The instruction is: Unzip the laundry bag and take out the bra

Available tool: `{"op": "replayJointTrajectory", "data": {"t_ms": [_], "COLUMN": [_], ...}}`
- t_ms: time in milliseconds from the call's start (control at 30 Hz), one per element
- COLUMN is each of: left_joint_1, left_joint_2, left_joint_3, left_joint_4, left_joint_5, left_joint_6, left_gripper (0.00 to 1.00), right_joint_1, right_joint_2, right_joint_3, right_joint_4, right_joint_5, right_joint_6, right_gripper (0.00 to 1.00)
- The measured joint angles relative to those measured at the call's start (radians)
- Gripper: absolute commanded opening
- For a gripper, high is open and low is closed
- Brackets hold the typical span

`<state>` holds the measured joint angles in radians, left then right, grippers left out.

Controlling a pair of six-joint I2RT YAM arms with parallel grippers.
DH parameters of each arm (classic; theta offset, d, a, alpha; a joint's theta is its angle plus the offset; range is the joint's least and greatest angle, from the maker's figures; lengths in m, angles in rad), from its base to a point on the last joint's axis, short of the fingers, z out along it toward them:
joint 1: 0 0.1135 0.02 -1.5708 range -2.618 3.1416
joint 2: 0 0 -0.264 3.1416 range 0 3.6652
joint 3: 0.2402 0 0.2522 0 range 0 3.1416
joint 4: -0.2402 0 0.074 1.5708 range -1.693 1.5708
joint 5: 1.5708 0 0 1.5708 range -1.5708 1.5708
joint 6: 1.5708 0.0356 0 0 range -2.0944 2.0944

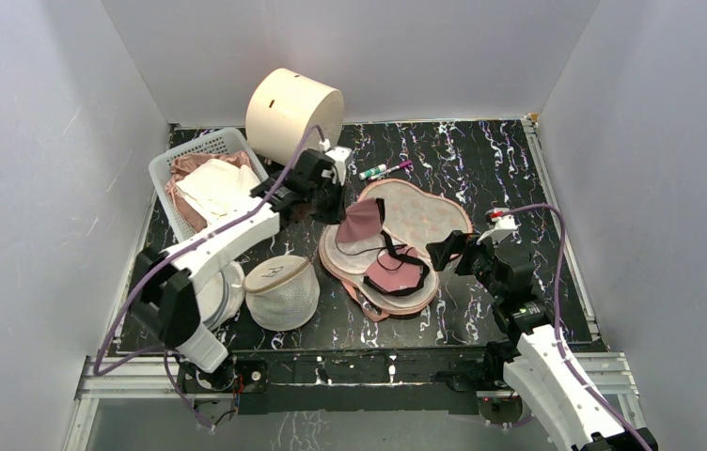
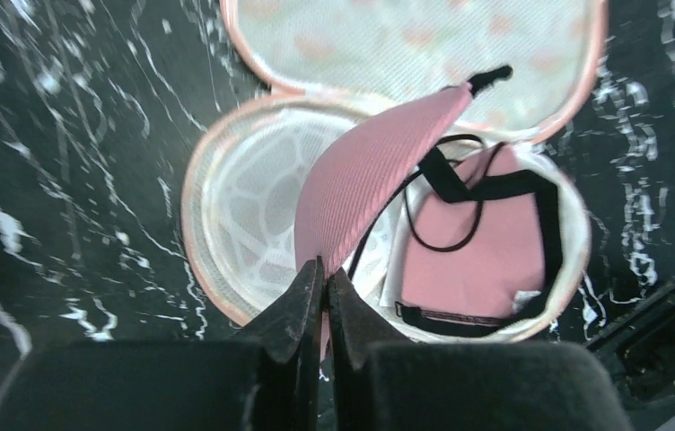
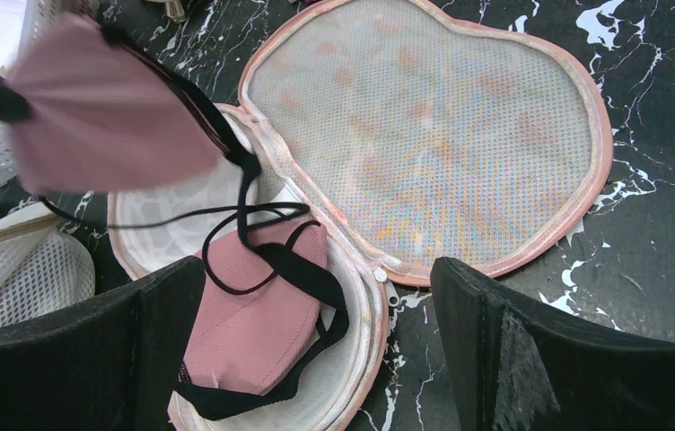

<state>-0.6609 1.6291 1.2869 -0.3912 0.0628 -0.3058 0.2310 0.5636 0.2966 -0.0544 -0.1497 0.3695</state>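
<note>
The laundry bag (image 1: 425,211) lies unzipped and spread open mid-table, its lid (image 3: 424,135) flat and its pale-lined base (image 2: 244,206) showing. The dusty-pink bra (image 1: 364,224) has one cup lifted above the bag by my left gripper (image 2: 323,269), which is shut on the cup's edge (image 2: 361,180). The other cup (image 3: 249,314) still lies in the base, black straps (image 3: 293,269) stretched between the two. My right gripper (image 3: 316,350) is open, hovering over the bag's near right edge, empty; in the top view it (image 1: 448,249) sits right of the bag.
A white basket (image 1: 201,148) with cloths stands back left beside a cream cylinder (image 1: 291,115). A white mesh dome bag (image 1: 281,291) sits left of the laundry bag, another partly under my left arm. Markers (image 1: 383,170) lie behind the bag.
</note>
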Motion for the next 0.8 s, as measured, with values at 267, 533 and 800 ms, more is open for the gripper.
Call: {"op": "replayJointTrajectory", "data": {"t_ms": [267, 533, 800], "left_joint_1": [-0.001, -0.001, -0.001], "left_joint_2": [-0.224, -0.289, -0.289], "left_joint_3": [0.148, 0.431, 0.694], "left_joint_4": [-0.138, -0.300, -0.358], "left_joint_5": [-0.120, -0.396, -0.538], "left_joint_6": [0.161, 0.282, 0.352], "left_gripper": [0.00, 0.00, 0.00], "right_joint_1": [0.000, 0.000, 0.000], "right_joint_2": [0.012, 0.018, 0.061], "right_joint_3": [0.000, 0.000, 0.000], "right_joint_4": [0.000, 0.002, 0.006], "right_joint_5": [-0.005, -0.007, -0.025], "right_joint_6": [0.000, 0.000, 0.000], "right_gripper": [0.98, 0.98, 0.98]}}
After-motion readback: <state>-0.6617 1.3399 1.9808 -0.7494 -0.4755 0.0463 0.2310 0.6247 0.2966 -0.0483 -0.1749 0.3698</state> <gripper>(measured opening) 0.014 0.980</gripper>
